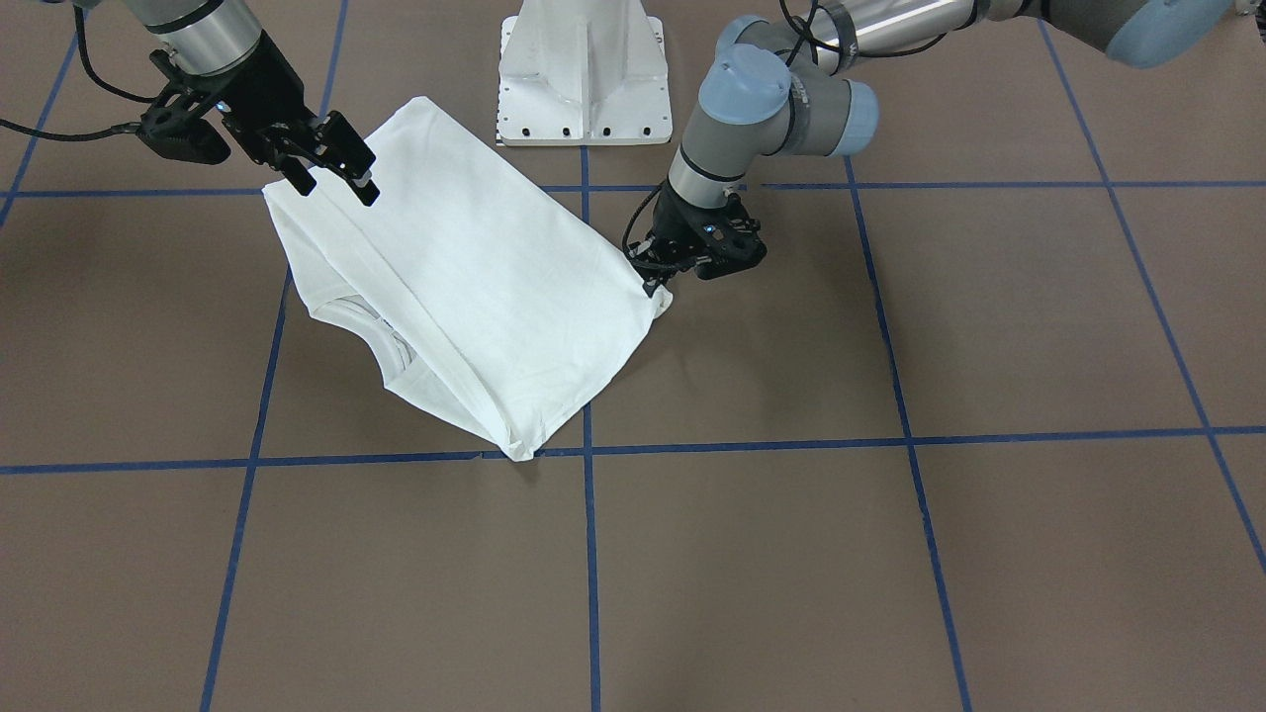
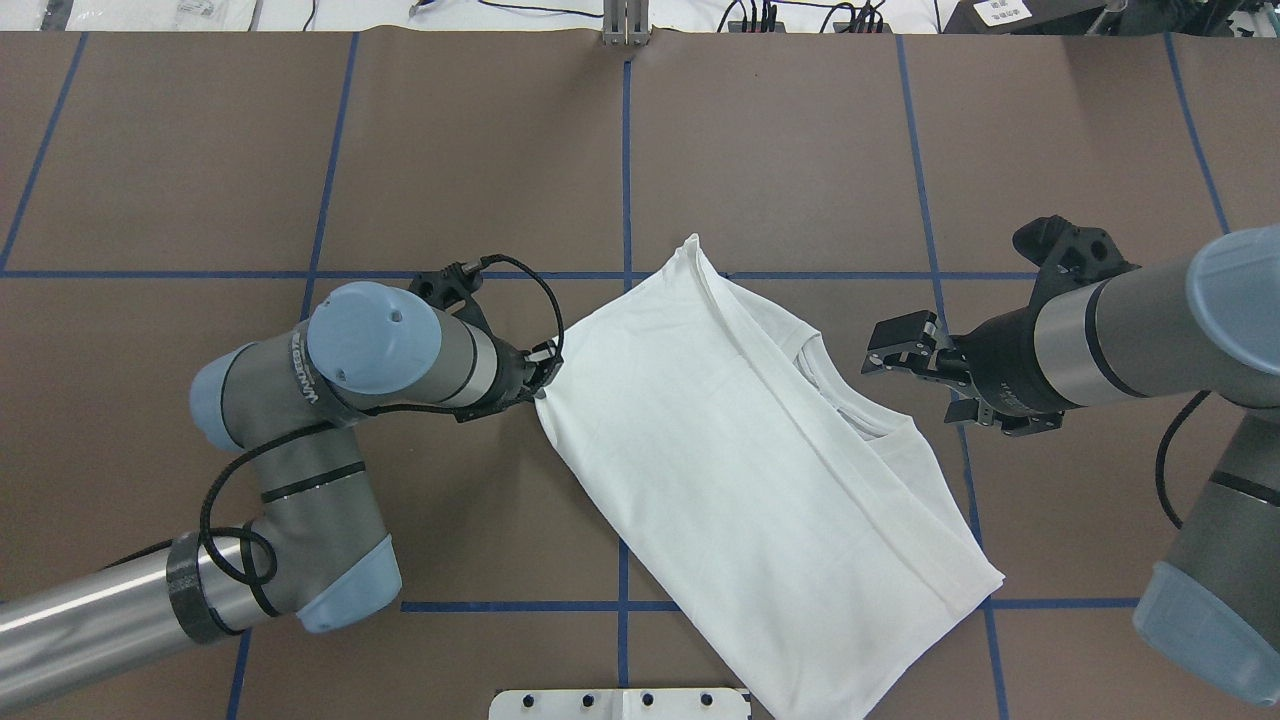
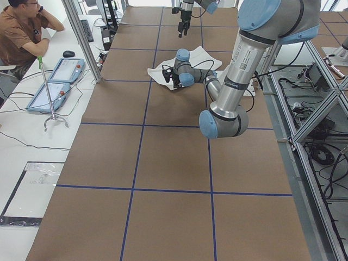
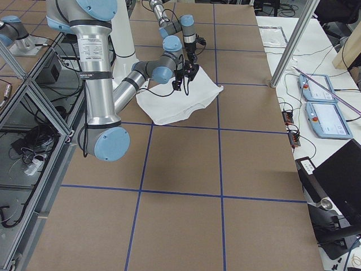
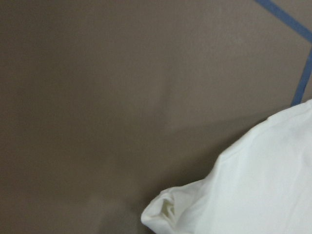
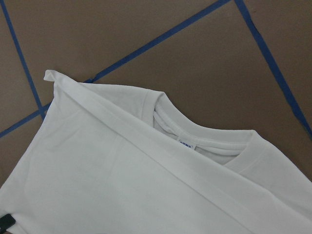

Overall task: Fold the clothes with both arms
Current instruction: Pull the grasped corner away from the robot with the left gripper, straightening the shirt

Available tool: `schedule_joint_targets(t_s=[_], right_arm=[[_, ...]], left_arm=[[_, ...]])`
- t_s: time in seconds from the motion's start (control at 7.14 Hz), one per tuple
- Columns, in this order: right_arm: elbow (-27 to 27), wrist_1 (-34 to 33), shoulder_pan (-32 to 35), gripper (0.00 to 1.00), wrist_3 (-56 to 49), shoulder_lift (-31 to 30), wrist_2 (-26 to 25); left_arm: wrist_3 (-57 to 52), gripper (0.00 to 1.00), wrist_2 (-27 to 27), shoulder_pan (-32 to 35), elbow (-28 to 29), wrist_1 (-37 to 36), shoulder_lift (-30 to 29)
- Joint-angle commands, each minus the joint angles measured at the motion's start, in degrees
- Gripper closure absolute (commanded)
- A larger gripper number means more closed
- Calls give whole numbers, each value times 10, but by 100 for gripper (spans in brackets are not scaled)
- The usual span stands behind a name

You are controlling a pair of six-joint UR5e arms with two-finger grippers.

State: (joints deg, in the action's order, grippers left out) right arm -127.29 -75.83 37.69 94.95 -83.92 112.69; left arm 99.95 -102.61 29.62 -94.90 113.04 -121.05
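Folded T-shirt (image 2: 760,480) on table (image 2: 200,150), long axis diagonal, collar (image 2: 850,405) facing R arm (image 2: 1100,340). L arm (image 2: 400,350) jaws pinch shirt corner (image 2: 548,398); R jaws spread.

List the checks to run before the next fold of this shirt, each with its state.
1. Right pincer open, clear of the shirt: ok.
2. Left pincer holding the shirt's corner: ok.
3. Shirt flat on the table, one side folded over: ok.
4. Collar uncovered, label showing: ok.
5. Shirt square to the blue grid lines: not ok, it lies slanted.
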Motion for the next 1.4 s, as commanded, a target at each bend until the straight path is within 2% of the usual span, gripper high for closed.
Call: schedule_joint_targets(t_s=[0.0,0.28,0.42,0.56,0.7,0.84,1.12,1.26], right_arm=[[1,0,5,0,1,2,-19],[1,0,5,0,2,28,-37],[2,0,5,0,2,31,-41],[2,0,5,0,1,31,-41],[2,0,5,0,1,31,-41],[1,0,5,0,1,31,-41],[2,-1,4,0,-2,31,-41],[9,-2,4,0,-5,31,-41]], left_arm=[[-40,100,1,66,39,4,-7],[-113,100,35,106,160,9,-87],[-143,100,36,127,215,37,-115],[-149,100,45,132,292,116,-146],[-153,100,90,132,361,161,-182],[-165,100,101,132,390,182,-210],[-165,100,112,131,422,258,-213],[-180,1,115,131,430,264,-212]])
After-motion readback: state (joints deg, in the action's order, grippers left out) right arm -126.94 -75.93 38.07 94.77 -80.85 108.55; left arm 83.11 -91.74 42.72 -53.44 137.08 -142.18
